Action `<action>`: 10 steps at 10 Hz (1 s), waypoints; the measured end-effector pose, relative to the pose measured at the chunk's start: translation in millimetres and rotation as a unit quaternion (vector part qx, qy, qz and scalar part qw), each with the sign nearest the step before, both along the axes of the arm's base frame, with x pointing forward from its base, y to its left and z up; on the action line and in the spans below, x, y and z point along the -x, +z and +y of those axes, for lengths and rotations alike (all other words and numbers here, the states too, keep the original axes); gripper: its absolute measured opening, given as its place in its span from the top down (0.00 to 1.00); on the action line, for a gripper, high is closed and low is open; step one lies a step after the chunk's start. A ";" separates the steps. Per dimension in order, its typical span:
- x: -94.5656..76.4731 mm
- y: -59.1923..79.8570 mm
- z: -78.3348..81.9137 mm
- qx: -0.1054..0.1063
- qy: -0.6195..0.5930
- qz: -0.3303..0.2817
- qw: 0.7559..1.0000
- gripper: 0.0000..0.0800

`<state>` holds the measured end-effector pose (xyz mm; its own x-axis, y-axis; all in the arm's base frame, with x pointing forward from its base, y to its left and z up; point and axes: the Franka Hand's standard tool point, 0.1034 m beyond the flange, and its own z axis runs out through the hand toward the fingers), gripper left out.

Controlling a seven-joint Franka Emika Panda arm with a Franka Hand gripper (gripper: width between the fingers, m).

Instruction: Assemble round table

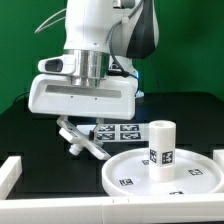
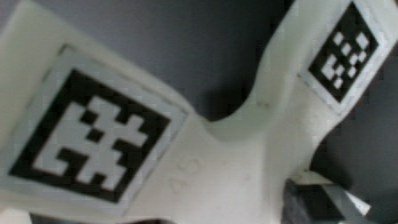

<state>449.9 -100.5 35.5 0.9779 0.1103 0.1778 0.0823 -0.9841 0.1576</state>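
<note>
A robot arm's pincer [image 1: 72, 128] sits low at the white cross-shaped foot piece [image 1: 88, 145] on the black desk [image 1: 30, 135], grip impossible to tell, while the short post [image 1: 160, 145] stands upright on the round disc [image 1: 135, 165] nearby.

We log the short post [image 1: 160, 142] upright on the round disc [image 1: 128, 180]; cross-shaped foot piece [image 1: 84, 142] lies beside the disc toward the exterior view's left, beneath the gripper [image 1: 70, 125]; marker board [image 1: 120, 130] behind the disc.
</note>
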 end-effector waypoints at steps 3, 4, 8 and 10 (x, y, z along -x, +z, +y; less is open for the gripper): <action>-5.9 10.4 3.6 -0.004 0.001 -0.006 1.000 0.62; -9.3 16.8 7.8 -0.008 0.000 -0.009 1.000 0.70; -18.2 36.5 21.8 -0.020 0.008 -0.004 1.000 0.85; -18.5 36.9 24.3 -0.021 0.010 -0.003 1.000 0.85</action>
<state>468.4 -76.2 72.4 0.9745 0.1213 0.1887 0.1004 -0.9881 0.1167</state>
